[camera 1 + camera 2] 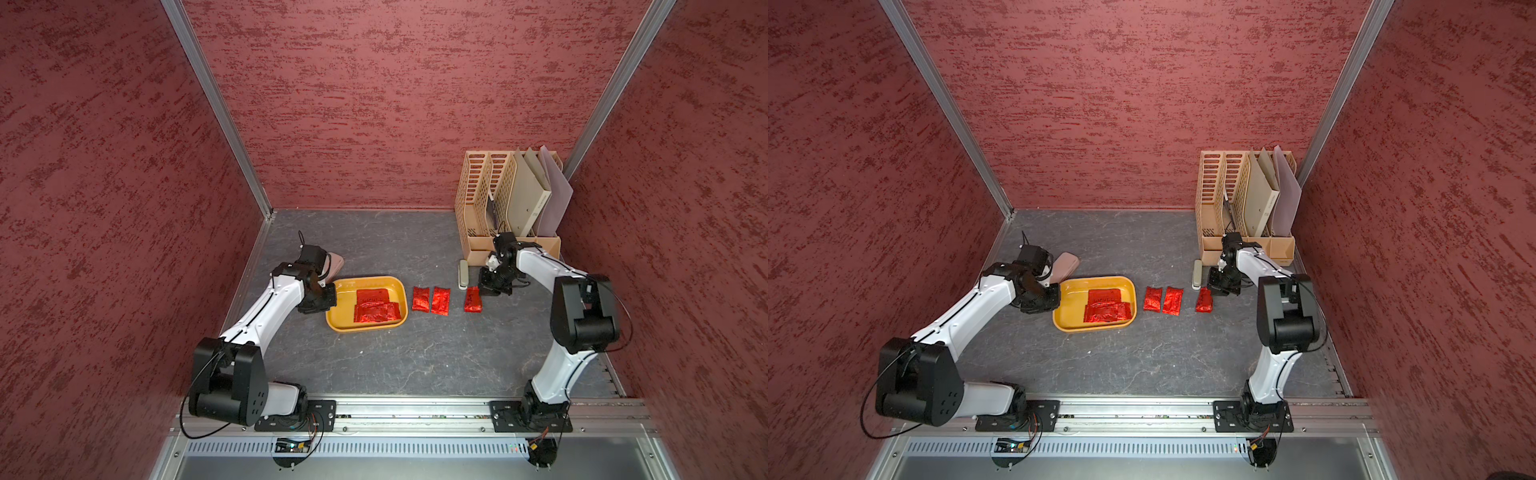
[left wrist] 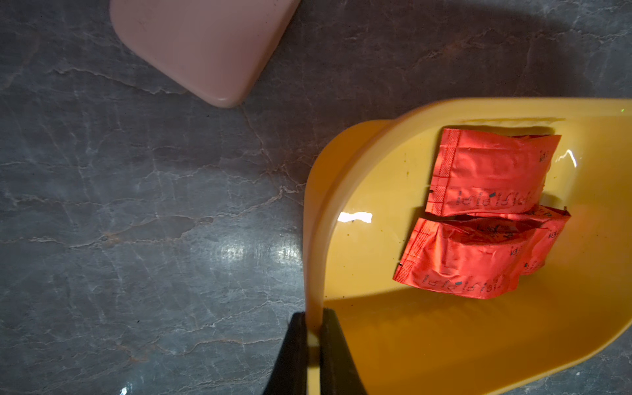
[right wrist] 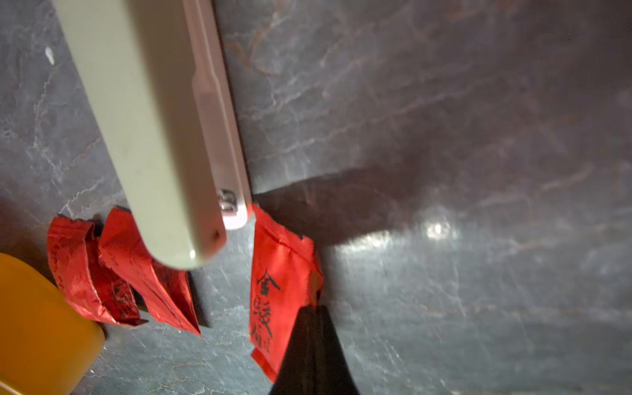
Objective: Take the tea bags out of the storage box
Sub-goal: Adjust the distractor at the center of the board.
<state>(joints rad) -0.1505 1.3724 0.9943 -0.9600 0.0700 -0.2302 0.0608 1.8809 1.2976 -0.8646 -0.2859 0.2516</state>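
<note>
Fingers (image 3: pixel 328 349) tight on tea bag (image 3: pixel 273 294)

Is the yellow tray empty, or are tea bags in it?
Not empty. Overlapping red tea bags lie inside the yellow tray, clear in both top views.

**Box left of centre, bags to its right**

The storage box (image 1: pixel 347 291) sits on the table (image 1: pixel 415 365), left of centre. Inside, toward its right half, lie what seem to be three overlapping tea bags (image 1: pixel 375 307). Right of the box, two loose bags (image 1: pixel 420 298) lie side by side. A lone bag (image 1: pixel 473 300) lies farther right, just before a slim stapler (image 1: pixel 463 273). Behind the stapler, in the back right corner, stands the file organiser (image 1: pixel 482 199). A flat pad (image 1: pixel 336 262) lies behind the box's left end.
</note>
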